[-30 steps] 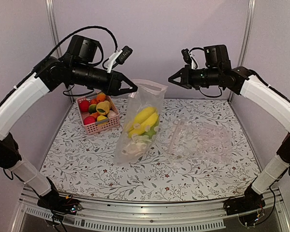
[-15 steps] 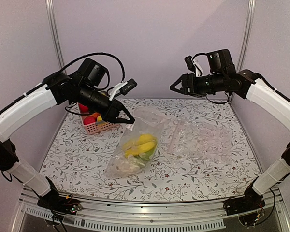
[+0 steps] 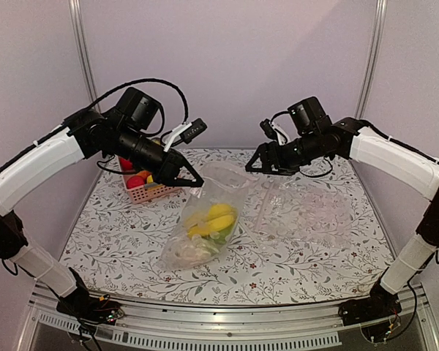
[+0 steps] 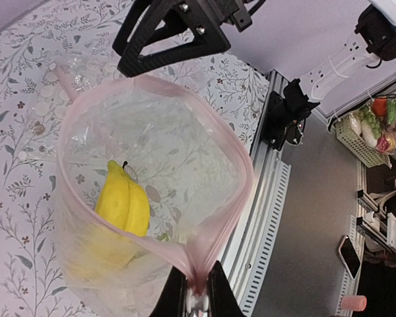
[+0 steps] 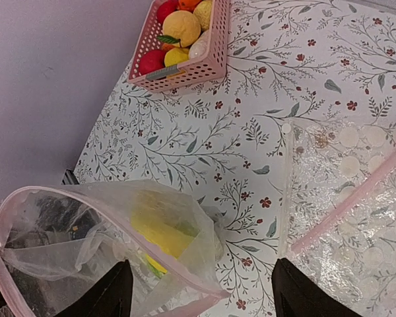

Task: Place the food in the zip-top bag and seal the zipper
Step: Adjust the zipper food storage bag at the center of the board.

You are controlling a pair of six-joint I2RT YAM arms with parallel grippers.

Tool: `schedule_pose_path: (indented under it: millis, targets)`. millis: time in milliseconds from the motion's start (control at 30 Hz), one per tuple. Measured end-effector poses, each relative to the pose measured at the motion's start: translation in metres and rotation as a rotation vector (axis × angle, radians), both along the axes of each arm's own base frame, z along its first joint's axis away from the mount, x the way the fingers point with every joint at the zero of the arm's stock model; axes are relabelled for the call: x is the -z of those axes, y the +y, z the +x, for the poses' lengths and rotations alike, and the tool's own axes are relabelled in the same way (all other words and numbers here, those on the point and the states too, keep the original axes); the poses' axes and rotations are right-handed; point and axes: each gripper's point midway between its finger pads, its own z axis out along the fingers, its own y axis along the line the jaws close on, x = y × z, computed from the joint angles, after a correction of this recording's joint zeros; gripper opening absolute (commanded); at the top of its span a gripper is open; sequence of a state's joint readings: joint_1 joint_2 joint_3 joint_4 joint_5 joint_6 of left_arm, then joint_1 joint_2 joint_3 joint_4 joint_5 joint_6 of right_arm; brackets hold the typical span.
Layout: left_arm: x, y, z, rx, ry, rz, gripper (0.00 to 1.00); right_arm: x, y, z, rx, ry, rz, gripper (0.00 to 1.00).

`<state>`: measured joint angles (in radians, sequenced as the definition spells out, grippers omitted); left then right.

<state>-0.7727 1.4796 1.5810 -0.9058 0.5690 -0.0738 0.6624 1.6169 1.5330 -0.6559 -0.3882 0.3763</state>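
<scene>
The zip-top bag (image 3: pixel 197 235) lies slumped on the table with its mouth held up and open. Yellow and green food (image 3: pixel 216 219) and a whitish piece sit inside; a yellow banana (image 4: pixel 122 205) shows through the mouth. My left gripper (image 3: pixel 197 182) is shut on one corner of the pink zipper (image 4: pixel 239 165), which is pinched between its fingertips (image 4: pixel 219 294). My right gripper (image 3: pixel 253 167) hangs open by the far side of the mouth. In the right wrist view the zipper rim (image 5: pixel 86 218) runs between its spread fingers (image 5: pixel 112 297), untouched.
A pink basket (image 3: pixel 152 192) holding more food (image 3: pixel 134 181) stands at the back left, behind my left arm. A larger crinkled clear bag (image 3: pixel 307 212) with its own pink strip (image 5: pixel 346 201) lies flat to the right of the zip-top bag.
My left gripper has come down, lowering the bag from hanging upright to lying on the table. My right gripper has opened and dropped toward the bag's mouth.
</scene>
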Motion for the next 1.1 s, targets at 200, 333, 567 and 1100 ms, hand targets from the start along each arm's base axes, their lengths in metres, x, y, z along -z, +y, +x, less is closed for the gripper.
schedule_pose_path:
  millis: [200,333,567,1100]
  targets:
    - [0.001,0.001,-0.001,0.002,0.001,0.005,0.0,0.027,0.005,-0.006,-0.041,0.081,-0.031,0.7]
    - [0.001,0.002,-0.001,0.006,0.0,0.009,0.0,0.033,0.006,-0.012,-0.063,0.101,-0.036,0.48]
    - [-0.002,0.004,-0.003,0.011,-0.008,0.021,0.0,0.039,0.009,-0.012,-0.072,0.114,-0.039,0.02]
    - [-0.03,0.024,0.004,-0.029,-0.153,0.043,0.0,-0.118,-0.009,-0.022,-0.041,-0.229,0.171,0.0]
